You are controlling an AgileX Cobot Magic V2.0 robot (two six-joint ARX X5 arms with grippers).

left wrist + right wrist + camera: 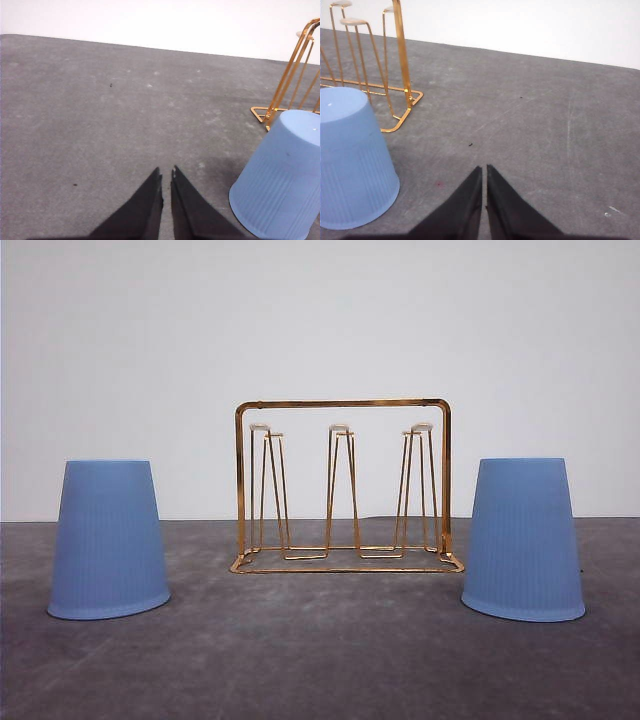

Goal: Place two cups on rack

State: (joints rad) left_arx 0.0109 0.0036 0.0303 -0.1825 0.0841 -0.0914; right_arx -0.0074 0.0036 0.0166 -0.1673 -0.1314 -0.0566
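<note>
No readable text, label, brand, number or sign anywhere in these views. Nothing printed on the two light blue ribbed plastic cups point(109, 540) point(523, 538), only plain vertical ribbing. Nothing marked on the gold-coloured thin wire rack point(343, 485) or its pale prong tips. No lettering on the grey speckled tabletop point(320, 650) or the plain white wall behind.

Low front cam; wrist cams near table point(100, 100).
</note>
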